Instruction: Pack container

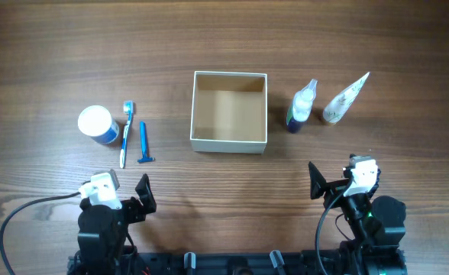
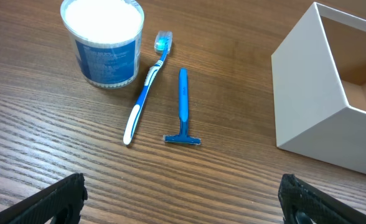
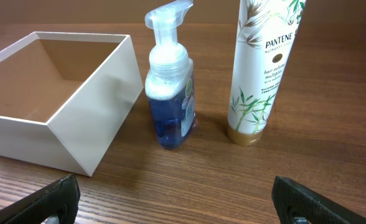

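The container (image 1: 229, 142) is a square open-top box with cream walls and a brown floor, empty, at the table's middle; it shows in the left wrist view (image 2: 307, 106) and the right wrist view (image 3: 89, 118). Left of it lie a blue toothbrush (image 1: 125, 134), a blue razor (image 1: 143, 143) and a white-lidded blue jar (image 1: 97, 124). Right of it stand a blue pump bottle (image 1: 300, 107) and a white Pantene tube (image 1: 344, 99). My left gripper (image 2: 183, 202) is open and empty near the front edge. My right gripper (image 3: 177, 202) is open and empty, in front of the bottles.
The wooden table (image 1: 224, 38) carries everything. Both arm bases (image 1: 102, 229) sit at the front edge, with a black cable (image 1: 18, 221) looping at the front left.
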Motion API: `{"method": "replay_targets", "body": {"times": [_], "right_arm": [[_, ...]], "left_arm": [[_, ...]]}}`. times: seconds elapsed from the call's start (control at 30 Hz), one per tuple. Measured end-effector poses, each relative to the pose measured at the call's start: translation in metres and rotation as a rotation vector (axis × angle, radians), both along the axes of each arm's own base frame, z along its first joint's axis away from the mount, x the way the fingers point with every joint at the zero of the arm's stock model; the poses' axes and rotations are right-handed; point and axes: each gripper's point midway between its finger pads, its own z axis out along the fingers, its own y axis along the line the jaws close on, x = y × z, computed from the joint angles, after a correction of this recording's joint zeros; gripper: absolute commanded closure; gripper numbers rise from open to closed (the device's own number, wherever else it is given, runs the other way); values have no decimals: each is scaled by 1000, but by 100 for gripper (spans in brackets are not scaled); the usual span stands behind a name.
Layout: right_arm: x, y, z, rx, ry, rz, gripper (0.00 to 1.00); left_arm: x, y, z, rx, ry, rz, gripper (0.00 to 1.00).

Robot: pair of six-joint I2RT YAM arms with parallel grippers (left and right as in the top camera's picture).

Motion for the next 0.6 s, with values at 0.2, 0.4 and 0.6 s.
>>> {"method": "replay_targets", "body": {"times": [0.2, 0.4, 0.6], "right_arm": [[0, 0, 0, 0, 0, 0, 0], [0, 0, 0, 0, 0, 0, 0], [1, 0, 3, 47, -1, -17, 0]], "left_arm": [[0, 0, 0, 0, 0, 0, 0], [0, 0, 0, 0, 0, 0, 0], [0, 0, 0, 0, 0, 0, 0]]}}
